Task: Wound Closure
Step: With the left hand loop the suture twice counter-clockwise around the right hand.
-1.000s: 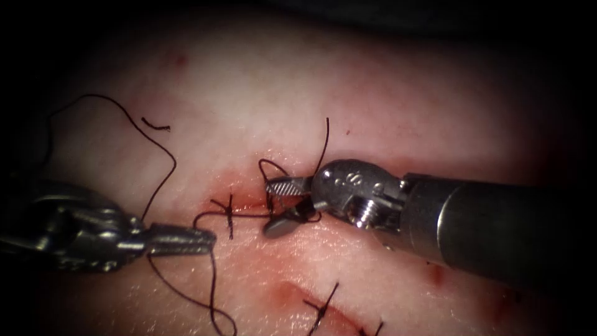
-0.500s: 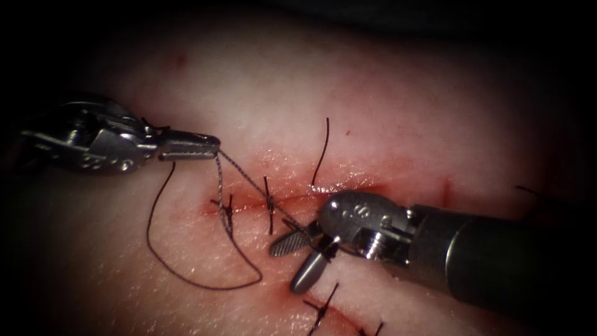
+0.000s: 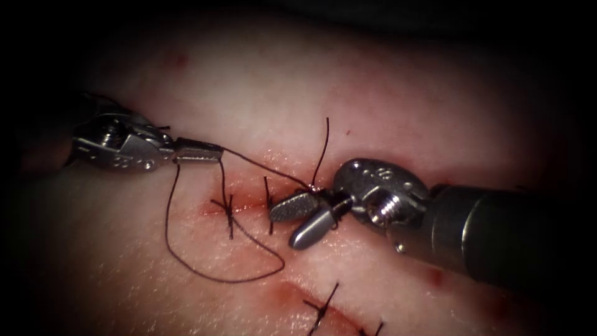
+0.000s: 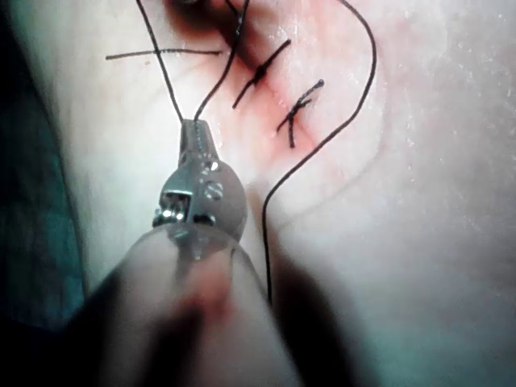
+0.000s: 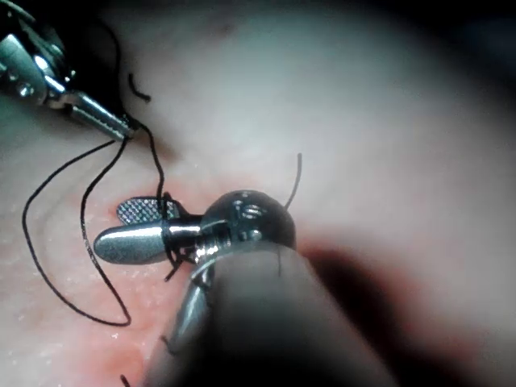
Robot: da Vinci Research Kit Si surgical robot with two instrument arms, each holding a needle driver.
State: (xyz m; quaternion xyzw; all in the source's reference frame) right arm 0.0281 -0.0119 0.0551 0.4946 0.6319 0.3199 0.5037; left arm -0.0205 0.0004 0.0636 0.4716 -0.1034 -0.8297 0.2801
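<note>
My left tool point(image 3: 214, 151) is shut on the dark thread point(image 3: 261, 167) to the upper left of the cut point(image 3: 249, 200) in the tissue point(image 3: 385, 106). From its jaws one strand runs tight to the right tool, and another falls in a wide loop point(image 3: 217, 277) on the tissue below the cut. My right tool point(image 3: 283, 228) lies over the cut with jaws open and empty, with thread wound around their base point(image 5: 167, 234). A short thread tail point(image 3: 325, 146) stands up beside it. The left wrist view has the left jaws point(image 4: 192, 129) pinching two strands.
Two tied stitches point(image 3: 229, 211) point(image 3: 268, 205) cross the cut left of the right tool. A second cut with stitches point(image 3: 323, 308) lies nearer the front edge. Red fluid point(image 3: 283, 289) stains the tissue around both cuts. The right shaft point(image 3: 497, 236) covers the tissue at right.
The left tool rose from lower left to upper left, drawing the thread tight. The right tool dipped below the cut, then came back onto it, thread now around its jaws. The slack loop spread wider.
</note>
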